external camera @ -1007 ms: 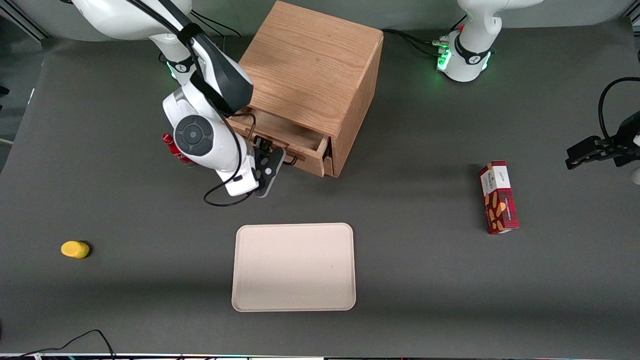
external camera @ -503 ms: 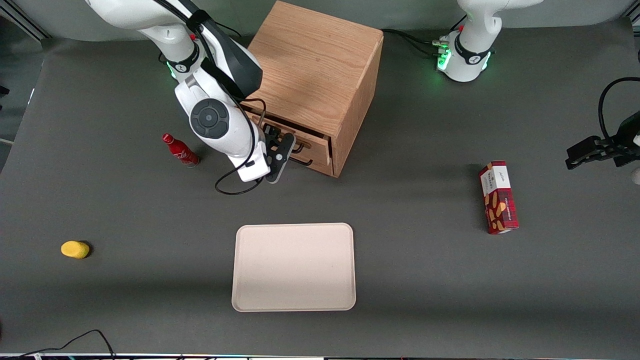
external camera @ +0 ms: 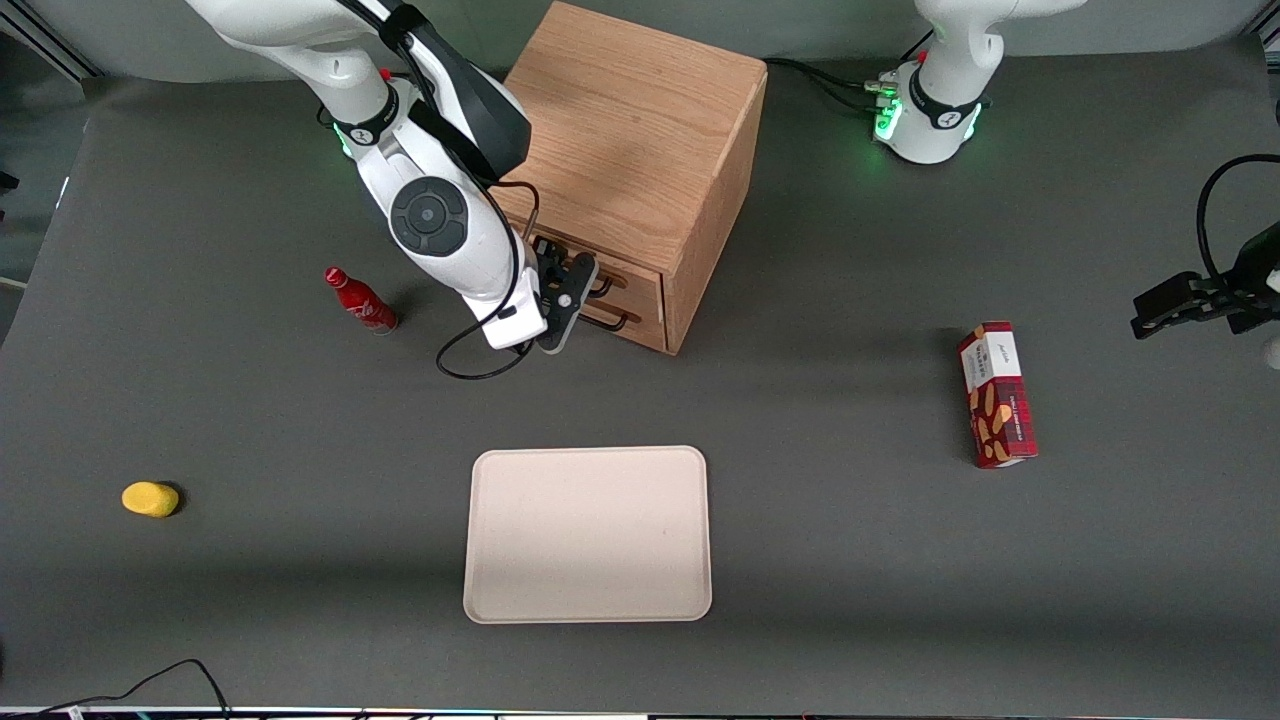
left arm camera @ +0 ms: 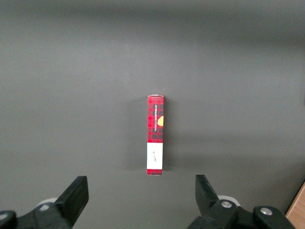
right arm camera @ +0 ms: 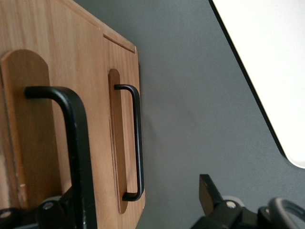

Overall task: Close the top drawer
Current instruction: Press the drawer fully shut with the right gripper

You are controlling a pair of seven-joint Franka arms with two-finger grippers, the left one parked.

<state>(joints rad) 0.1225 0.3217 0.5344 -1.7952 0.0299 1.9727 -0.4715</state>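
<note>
The right arm reaches down in front of the oak cabinet [external camera: 640, 160], its gripper [external camera: 563, 292] at the top drawer [external camera: 625, 283], fingers spread around the black bar handle [right arm camera: 78, 157] without clamping it, the drawer front flush with the cabinet face.

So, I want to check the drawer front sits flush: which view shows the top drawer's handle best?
The right wrist view: the top drawer's handle fills it, with the gripper at it. The front view shows it small and partly covered by the arm. The left wrist view misses it.
</note>
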